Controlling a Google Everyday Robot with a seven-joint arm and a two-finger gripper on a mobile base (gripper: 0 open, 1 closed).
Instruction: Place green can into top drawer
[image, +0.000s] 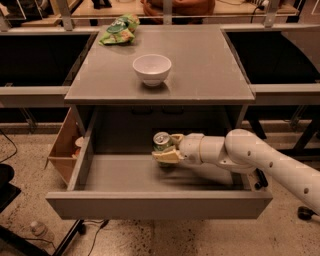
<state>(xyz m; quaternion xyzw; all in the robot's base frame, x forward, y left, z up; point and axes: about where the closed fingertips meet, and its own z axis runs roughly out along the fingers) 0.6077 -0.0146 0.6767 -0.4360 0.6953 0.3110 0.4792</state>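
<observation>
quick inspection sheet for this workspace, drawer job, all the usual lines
surface: grey table top, two items on it
job's things: green can upright inside the open top drawer; cannot tell if it rests on the drawer floor
clutter: white bowl mid-table; green snack bag at far left corner; cardboard box left of the drawer
grippers: gripper inside the drawer, closed on the can
cables: dark cable on the floor, left
surroundings: plastic bottle on speckled floor

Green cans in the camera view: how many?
1. The green can is held by the gripper inside the open top drawer. The green snack bag on the table is no can. The drawer's front panel could hide another.
</observation>
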